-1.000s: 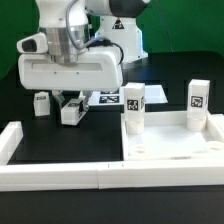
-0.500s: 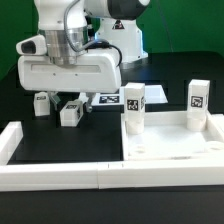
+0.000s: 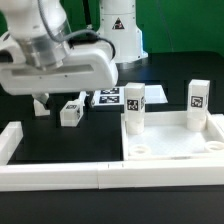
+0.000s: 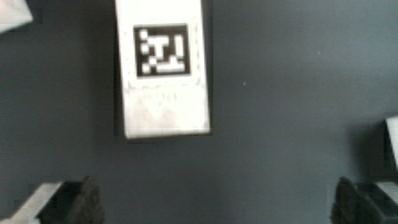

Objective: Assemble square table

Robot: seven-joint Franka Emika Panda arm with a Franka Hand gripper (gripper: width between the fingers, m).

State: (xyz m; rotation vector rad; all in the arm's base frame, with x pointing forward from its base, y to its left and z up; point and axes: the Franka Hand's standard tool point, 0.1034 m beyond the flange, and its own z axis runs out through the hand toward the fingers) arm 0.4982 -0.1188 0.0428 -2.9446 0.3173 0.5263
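**Exterior and wrist views.** Your two-finger gripper [image 4: 215,197] stands wide open. Its dark fingertips [image 4: 64,198] are far apart, with only the bare black table [image 4: 285,120] between them, and it holds nothing. A short white blocky leg with a black-and-white tag [image 4: 166,70] lies flat on the table just beyond the fingers, touching neither.

In the exterior view, the white plastic square slab with raised rim [image 3: 172,152] sits at the exterior view's right, just behind the long low white wall [image 3: 60,178]. A first upright leg [image 3: 133,110] and a second upright leg [image 3: 197,103] stand at its far corners. A tilted loose leg [image 3: 72,111] rests near the marker board [image 3: 107,98]. Another loose leg [image 3: 40,104] is partly hidden beneath the arm.
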